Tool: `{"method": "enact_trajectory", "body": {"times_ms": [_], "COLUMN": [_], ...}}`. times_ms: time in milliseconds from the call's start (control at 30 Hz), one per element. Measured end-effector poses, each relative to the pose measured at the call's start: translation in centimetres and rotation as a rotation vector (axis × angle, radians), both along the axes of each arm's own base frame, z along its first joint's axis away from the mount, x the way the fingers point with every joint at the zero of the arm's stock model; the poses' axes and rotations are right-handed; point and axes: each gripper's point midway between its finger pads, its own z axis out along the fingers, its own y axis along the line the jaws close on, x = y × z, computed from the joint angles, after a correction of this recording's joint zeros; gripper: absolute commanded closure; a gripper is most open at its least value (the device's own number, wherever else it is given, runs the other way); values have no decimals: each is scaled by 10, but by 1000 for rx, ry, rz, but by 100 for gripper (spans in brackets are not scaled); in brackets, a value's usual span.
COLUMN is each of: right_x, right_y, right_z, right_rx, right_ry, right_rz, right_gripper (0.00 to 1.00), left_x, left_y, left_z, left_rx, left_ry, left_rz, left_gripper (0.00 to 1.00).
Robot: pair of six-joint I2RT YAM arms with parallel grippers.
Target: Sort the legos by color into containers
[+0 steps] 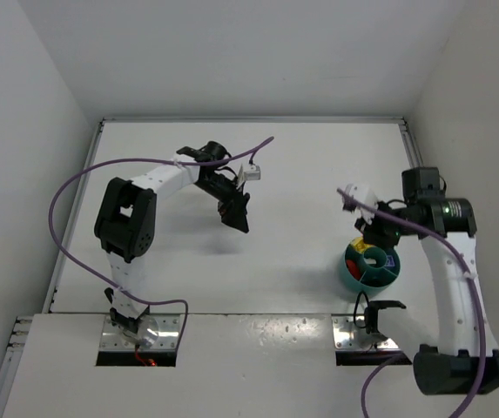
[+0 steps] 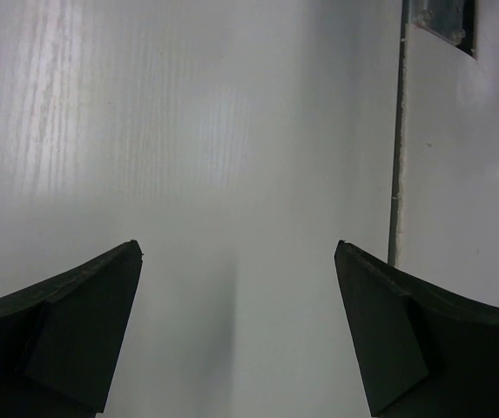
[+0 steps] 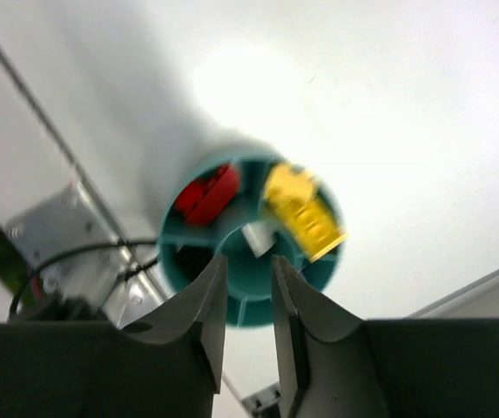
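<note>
**Bricks in the bowl, right gripper just above it**

Red legos (image 3: 207, 193) sit in one compartment of the teal bowl (image 3: 169, 228). Yellow legos (image 3: 304, 213) fill the neighbouring compartment across an inner wall. The wrist view is blurred, so I cannot count either pile. A small pale piece (image 3: 256, 237) shows at the central ring. Its colour is washed out, and I cannot tell whether it rests inside the ring or on its edge.

From the top camera, the bowl stands on the white table (image 1: 301, 174), on the right side just in front of the right arm's base plate.

The right gripper (image 3: 249, 261) hangs directly over the bowl, fingers pointing down at the central ring. Its jaws stand a narrow gap apart with teal plastic visible between them, and I see nothing pinched.

A metal mounting plate (image 3: 44, 231) and a black cable (image 3: 66, 261) lie beside the bowl in the right wrist view.

The left gripper (image 2: 237, 246) is well away, above bare table left of centre, with its jaws spread wide and holding nothing.
</note>
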Motion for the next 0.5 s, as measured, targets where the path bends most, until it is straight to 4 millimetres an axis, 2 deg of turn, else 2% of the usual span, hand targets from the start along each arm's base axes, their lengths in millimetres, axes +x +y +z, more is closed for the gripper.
{"method": "enact_trajectory", "body": {"times_ms": [67,167,233,300,400,500], "right_x": [26,76,113,140,174,199], "right_y": [5,9,12,14,18,18], "right_z": [16,33,34,31,29,25], "right_rx": [45,112,163,207,285,339], "right_ry": [-6,-5,-3,-2,-1,-7], "right_rz": [-49,-155,-244,-316,-429,-510], "right_gripper": [70,61,48,38,21,18], "left_x": [7,22,35,49,73,100], "left_y": [-1,0,3,9,27,60], "left_z": [-2,-4,-3,2,14,27], "left_rx": [16,54,84,98,91,74], "left_ry": [-9,-29,-48,-56,-60,-56], "left_rz": [32,107,177,256,387,540], "left_gripper": [1,1,1,1,1,1]}}
